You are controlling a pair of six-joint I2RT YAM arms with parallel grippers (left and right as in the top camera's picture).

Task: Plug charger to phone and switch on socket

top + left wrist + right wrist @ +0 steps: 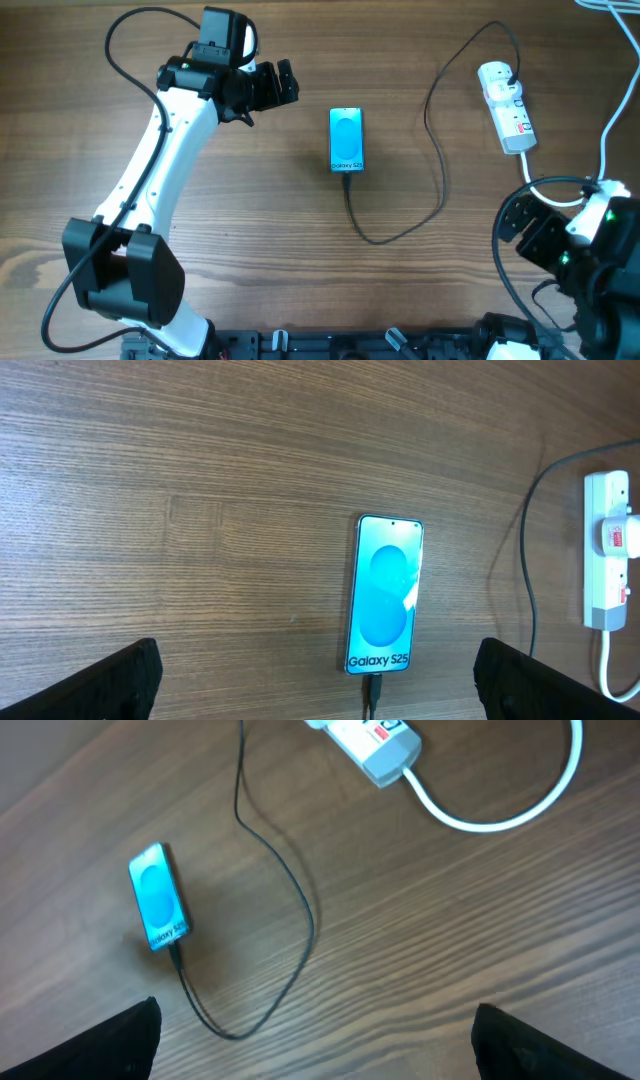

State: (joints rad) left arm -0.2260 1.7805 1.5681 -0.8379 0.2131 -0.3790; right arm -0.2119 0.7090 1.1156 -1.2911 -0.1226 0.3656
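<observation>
The phone lies flat at the table's middle, teal screen up, dark "Galaxy S25" text at its near end. It also shows in the left wrist view and right wrist view. The charger cable runs from the socket in a loop to the phone, and its black plug tip sits in the phone's near end. The socket is at the far right with a white adapter and red switches. My left gripper is open and empty, left of the phone. My right gripper is open and empty, above the table at the near right.
A thick white cord trails from the socket's near end toward the right edge. Black arm cables loop near the right arm and behind the left arm. The table is dark wood.
</observation>
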